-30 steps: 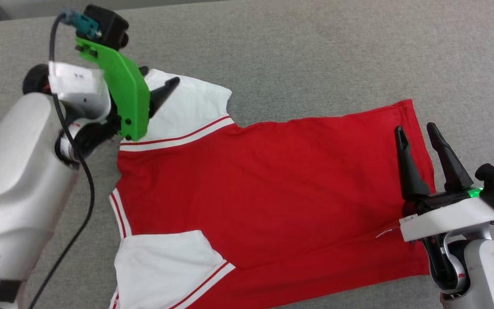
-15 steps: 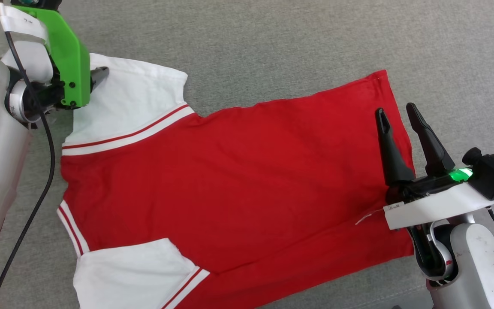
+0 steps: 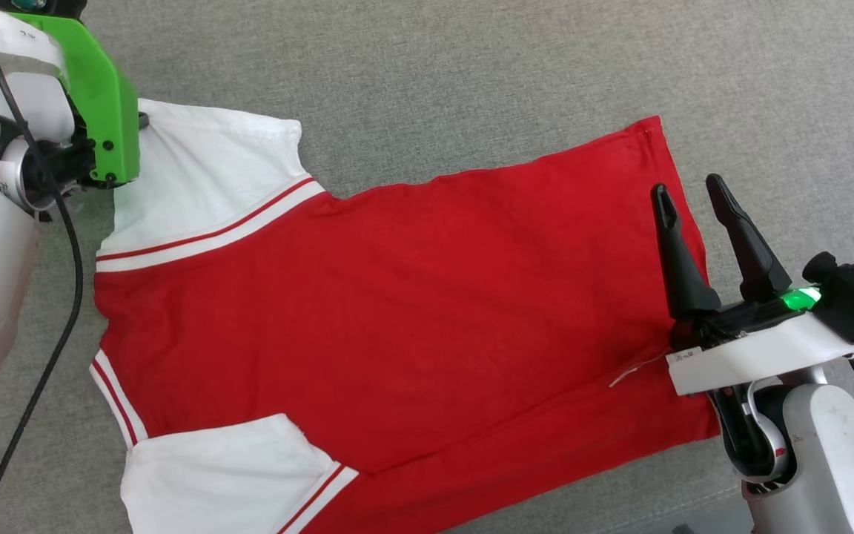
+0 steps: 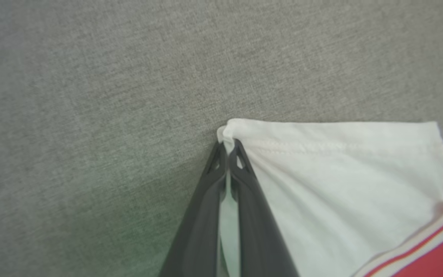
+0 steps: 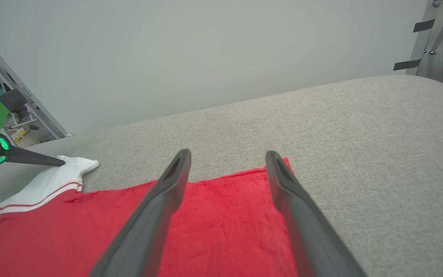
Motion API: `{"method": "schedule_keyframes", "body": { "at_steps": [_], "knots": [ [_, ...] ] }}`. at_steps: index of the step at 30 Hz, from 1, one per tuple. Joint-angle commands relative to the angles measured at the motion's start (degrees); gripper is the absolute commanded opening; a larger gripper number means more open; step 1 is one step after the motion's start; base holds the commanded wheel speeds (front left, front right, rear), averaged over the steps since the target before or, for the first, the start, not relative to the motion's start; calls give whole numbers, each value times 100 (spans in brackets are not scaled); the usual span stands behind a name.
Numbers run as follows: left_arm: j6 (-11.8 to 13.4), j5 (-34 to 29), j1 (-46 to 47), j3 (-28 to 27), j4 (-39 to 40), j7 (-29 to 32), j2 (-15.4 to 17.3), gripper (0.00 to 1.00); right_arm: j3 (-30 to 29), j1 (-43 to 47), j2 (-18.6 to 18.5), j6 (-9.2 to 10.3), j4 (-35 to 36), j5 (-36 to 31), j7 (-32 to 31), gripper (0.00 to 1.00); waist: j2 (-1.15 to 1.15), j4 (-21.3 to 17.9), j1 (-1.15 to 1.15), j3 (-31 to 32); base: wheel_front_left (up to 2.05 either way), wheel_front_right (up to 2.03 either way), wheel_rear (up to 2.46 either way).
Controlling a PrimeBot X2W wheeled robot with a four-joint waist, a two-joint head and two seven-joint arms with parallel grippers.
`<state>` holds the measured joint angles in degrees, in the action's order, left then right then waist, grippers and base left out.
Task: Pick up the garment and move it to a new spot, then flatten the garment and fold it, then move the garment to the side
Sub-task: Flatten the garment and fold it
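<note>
Left claw (image 4: 227,148): clenched, both fingers pinched on the outer corner of one white sleeve (image 4: 340,173), cloth visible between the tips. In the head view the claw (image 3: 144,119) is mostly hidden behind its green bracket (image 3: 101,96) at top left, and one black cable (image 3: 64,297) hangs down along that arm.

Right claw (image 3: 688,189): released, two fingers spread wide, pointing over the red hem end of the shirt (image 3: 397,297). Its wrist view shows the claw (image 5: 228,154) above the far hem corner, with one finger over red cloth and the other near the edge. It doesn't touch the cloth. One green light (image 3: 798,299) is lit on that wrist.

Shirt: one, spread flat on the grey surface (image 3: 471,74), collar end at left and hem at right. The red body looks mostly smooth, with one long crease near the lower edge. There are two white sleeves: the upper one is held, and the lower one (image 3: 212,475) lies loose at the bottom edge. Each has red-white striped trim at the seam.
</note>
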<state>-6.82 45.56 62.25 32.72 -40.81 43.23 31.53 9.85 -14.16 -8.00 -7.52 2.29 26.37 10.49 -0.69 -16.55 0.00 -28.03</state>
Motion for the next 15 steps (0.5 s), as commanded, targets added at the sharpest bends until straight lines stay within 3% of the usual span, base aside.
{"method": "schedule_keyframes", "body": {
  "at_steps": [1, 8, 15],
  "knots": [
    [-12, 59, -273, 54, -101, -105, -73, 0, -22, -53, -28, 3, 25, -54, -28, 100, 69, 37, 0, 51, 0, 0, 0],
    [-51, 150, -443, 34, 145, -912, -138, 0, -224, 17, -132, 3, -33, -242, -281, 100, 69, 247, 0, 418, 0, 0, 0],
    [-64, 226, -760, 150, 946, -1465, -15, 0, -376, 102, -479, 3, -3, -472, -1315, 100, 69, 604, 0, 812, 0, 0, 0]
  ]
}}
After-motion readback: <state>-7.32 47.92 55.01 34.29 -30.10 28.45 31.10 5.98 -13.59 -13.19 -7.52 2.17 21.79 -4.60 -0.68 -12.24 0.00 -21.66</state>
